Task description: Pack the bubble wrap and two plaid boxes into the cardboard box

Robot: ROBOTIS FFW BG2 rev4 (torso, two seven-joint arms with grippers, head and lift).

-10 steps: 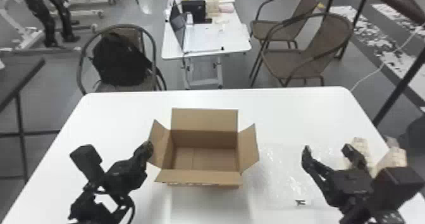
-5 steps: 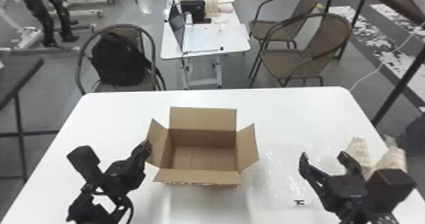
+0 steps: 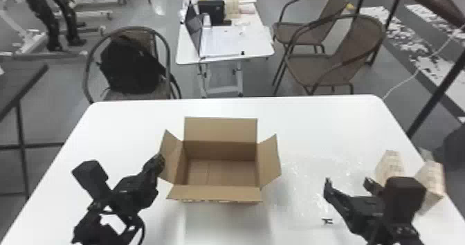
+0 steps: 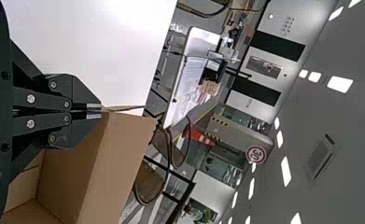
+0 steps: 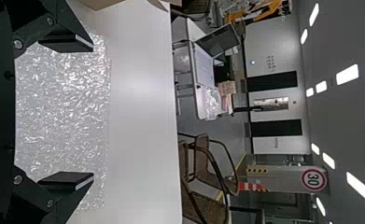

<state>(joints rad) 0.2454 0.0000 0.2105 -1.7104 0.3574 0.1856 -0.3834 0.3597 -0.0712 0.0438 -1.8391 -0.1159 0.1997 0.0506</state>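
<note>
A round sign (image 5: 314,179) with a red ring reads "30" in black on white; it stands on a grey column (image 5: 283,179) in the room behind, well off the centre of the frame in the right wrist view. The same number can be read in the left wrist view, also off the centre of the frame. In the head view, well below the centre of the frame, marks (image 3: 214,201) along the near side of the cardboard box (image 3: 214,192) are too small to read.
</note>
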